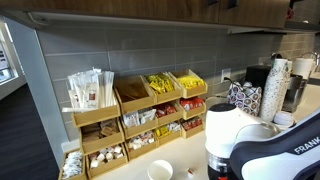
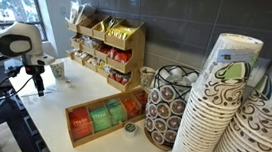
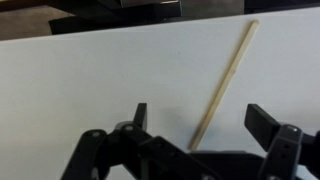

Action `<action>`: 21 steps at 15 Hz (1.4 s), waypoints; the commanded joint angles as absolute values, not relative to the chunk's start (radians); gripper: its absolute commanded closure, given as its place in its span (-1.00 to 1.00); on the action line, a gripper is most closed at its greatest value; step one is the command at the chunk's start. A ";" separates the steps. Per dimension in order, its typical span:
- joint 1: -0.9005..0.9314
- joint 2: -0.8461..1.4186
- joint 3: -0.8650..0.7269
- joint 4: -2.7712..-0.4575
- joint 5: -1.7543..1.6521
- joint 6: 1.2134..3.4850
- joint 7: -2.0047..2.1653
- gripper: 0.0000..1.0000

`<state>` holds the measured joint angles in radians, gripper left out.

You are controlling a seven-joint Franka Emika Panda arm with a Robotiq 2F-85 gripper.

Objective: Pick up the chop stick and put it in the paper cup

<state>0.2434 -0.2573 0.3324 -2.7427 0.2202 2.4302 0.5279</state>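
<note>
In the wrist view a light wooden coffee stirrer (image 3: 224, 84) lies flat on the white counter, running from the upper right down toward my jaws. My gripper (image 3: 200, 120) is open, just above the counter. The stirrer's near end sits between the two dark fingers, and neither finger touches it. In an exterior view the gripper (image 2: 36, 79) hangs over the counter's far end, next to the small white paper cup (image 2: 57, 70). The paper cup also shows in an exterior view (image 1: 160, 170), upright on the counter in front of the shelf.
A wooden tiered organizer (image 1: 140, 112) with packets stands against the tiled wall. A wooden tea box (image 2: 102, 120) and a wire pod holder (image 2: 165, 107) sit on the counter. Tall stacks of patterned cups (image 2: 218, 114) stand close to the camera.
</note>
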 commanded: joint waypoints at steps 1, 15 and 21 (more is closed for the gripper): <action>0.250 -0.200 0.336 -2.720 0.250 2.434 0.583 -1.00; 0.250 -0.145 0.331 -2.699 0.261 2.521 0.608 0.88; 0.257 -0.147 0.323 -2.700 0.277 2.523 0.565 0.97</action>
<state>0.2451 -0.1674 0.3325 -2.6925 0.2657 2.4924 0.5889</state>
